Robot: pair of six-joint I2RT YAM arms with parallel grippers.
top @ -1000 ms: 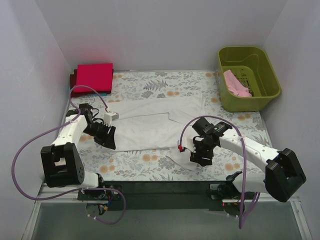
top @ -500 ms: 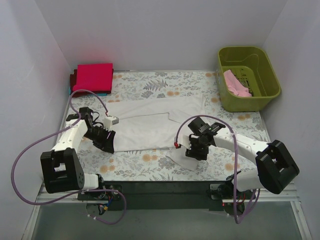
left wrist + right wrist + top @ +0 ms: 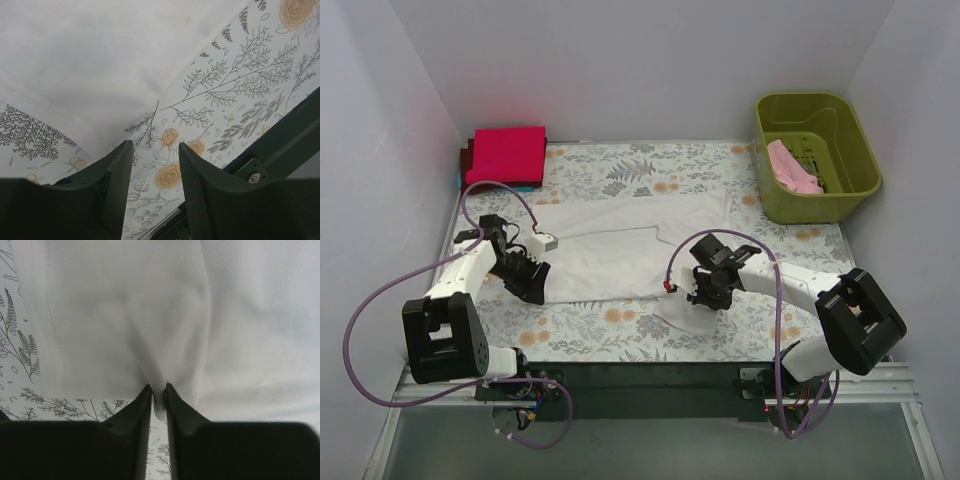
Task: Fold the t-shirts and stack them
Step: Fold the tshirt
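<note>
White t-shirt (image 3: pixel 620 250) now has its near flap pinched tight by the right hand (image 3: pixel 708 290) — just lowered a little from above the shirt — while the left hand (image 3: pixel 530 283) gapes empty, so folding can start.

Left arm (image 3: pixel 465 268) bent low, left tool (image 3: pixel 155 150) jaws apart, right arm (image 3: pixel 790 282) reaching inward, right tool (image 3: pixel 159 390) pinching white t-shirt (image 3: pixel 125 315).

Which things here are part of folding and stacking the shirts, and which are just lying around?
Part of the job: white t-shirt, pinched by the right pincer; red t-shirt, folded; pink t-shirt, in the olive-green basket.
Just lying about: olive-green basket; floral table cover.
</note>
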